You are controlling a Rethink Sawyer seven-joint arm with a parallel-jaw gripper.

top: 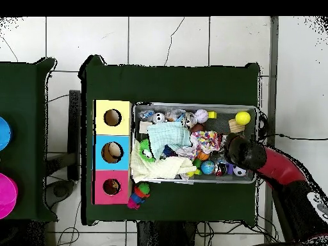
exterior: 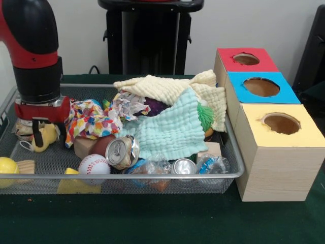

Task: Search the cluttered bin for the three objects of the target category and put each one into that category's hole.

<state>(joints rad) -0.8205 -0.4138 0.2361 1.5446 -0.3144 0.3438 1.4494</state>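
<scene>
Silver wire-mesh bin (exterior: 223,175) with smooth metal rim; inside it, crinkled waffle-weave cloths (exterior: 167,129), shiny dented cans (exterior: 122,151); beside it, matt, seemingly wooden box (exterior: 277,168).

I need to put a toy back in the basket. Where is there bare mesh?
Bare mesh shows in the wire basket between the baseball, the wooden block and the gripper. From the crushed can rightward, cloths and wrappers fill it.
</scene>
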